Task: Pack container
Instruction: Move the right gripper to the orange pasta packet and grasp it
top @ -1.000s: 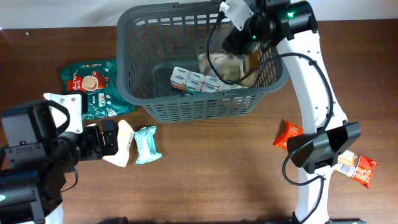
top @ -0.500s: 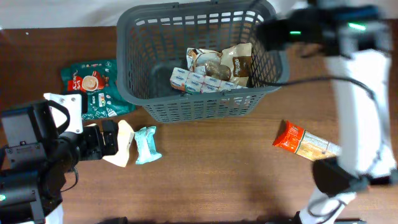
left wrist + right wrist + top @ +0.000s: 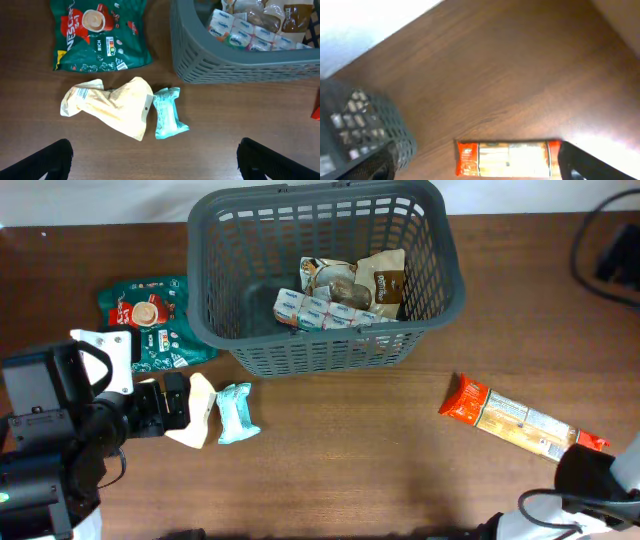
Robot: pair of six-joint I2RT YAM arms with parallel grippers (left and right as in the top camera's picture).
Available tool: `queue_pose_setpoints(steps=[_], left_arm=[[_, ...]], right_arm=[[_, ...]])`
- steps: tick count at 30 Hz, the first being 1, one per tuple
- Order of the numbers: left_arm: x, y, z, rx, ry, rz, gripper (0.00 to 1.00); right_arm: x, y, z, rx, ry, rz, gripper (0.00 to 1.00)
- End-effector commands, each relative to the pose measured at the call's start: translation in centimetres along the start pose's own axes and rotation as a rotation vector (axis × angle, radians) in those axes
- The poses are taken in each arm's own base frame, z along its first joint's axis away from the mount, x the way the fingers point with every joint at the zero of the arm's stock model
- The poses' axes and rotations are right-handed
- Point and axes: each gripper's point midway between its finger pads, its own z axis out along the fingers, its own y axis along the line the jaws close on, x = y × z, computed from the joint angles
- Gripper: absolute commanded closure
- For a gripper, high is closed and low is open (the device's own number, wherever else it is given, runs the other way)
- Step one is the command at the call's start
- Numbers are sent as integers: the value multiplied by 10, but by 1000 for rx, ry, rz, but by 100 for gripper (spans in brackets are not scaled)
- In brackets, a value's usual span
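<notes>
The large dark grey slotted plastic basket [image 3: 310,352] was seen at the far middle of the brown wooden table [image 3: 350,470]. Both grippers were held spread wide and empty: the left gripper [image 3: 155,150] near a crumpled cream pouch [image 3: 117,107], the right gripper [image 3: 475,160] above a long orange packet [image 3: 507,159].

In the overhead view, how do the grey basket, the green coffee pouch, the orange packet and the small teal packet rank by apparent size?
1. grey basket, by far the largest.
2. green coffee pouch and orange packet: unsure; the pouch is wider, the packet longer but narrow.
3. small teal packet, the smallest.
</notes>
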Motion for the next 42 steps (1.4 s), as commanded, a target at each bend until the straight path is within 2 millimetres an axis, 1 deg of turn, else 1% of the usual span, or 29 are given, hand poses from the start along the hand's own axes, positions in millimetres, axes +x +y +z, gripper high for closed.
queue_pose_setpoints(steps=[1, 3, 4, 5, 7, 11, 14, 17, 20, 25, 26, 27, 31, 37, 42], left_arm=[[-1, -1, -1, 10, -6, 12, 1], [-1, -1, -1, 10, -6, 12, 1], [-1, -1, -1, 10, -6, 12, 1], [-1, -1, -1, 10, -6, 12, 1], [-1, -1, -1, 10, -6, 12, 1], [-1, -1, -1, 10, -6, 12, 1], [-1, -1, -1, 10, -6, 12, 1], [-1, -1, -1, 10, -6, 12, 1], [-1, -1, -1, 10, -6, 12, 1], [-1, -1, -1, 10, -6, 12, 1], [-1, -1, -1, 10, -6, 12, 1], [-1, -1, -1, 10, -6, 12, 1], [-1, -1, -1, 10, -6, 12, 1], [-1, -1, -1, 10, -6, 12, 1], [-1, -1, -1, 10, -6, 12, 1]], right_arm=[[9, -25, 16, 72, 59, 190, 1], [15, -36, 29, 102, 100, 234, 1], [19, -41, 42, 117, 128, 261, 1], [21, -45, 49, 123, 143, 269, 1], [27, -50, 70, 134, 170, 276, 1], [39, -60, 93, 175, 175, 274, 1], [53, -65, 106, 184, 166, 285, 1], [75, -69, 119, 187, 165, 311, 1], [105, -74, 135, 195, 170, 367, 1], [158, -83, 163, 237, 227, 524, 1], [169, -84, 169, 248, 240, 558, 1], [184, -87, 180, 264, 255, 617, 1], [212, -92, 203, 292, 260, 745, 1], [259, -99, 229, 317, 282, 818, 1], [275, -102, 237, 325, 280, 848, 1]])
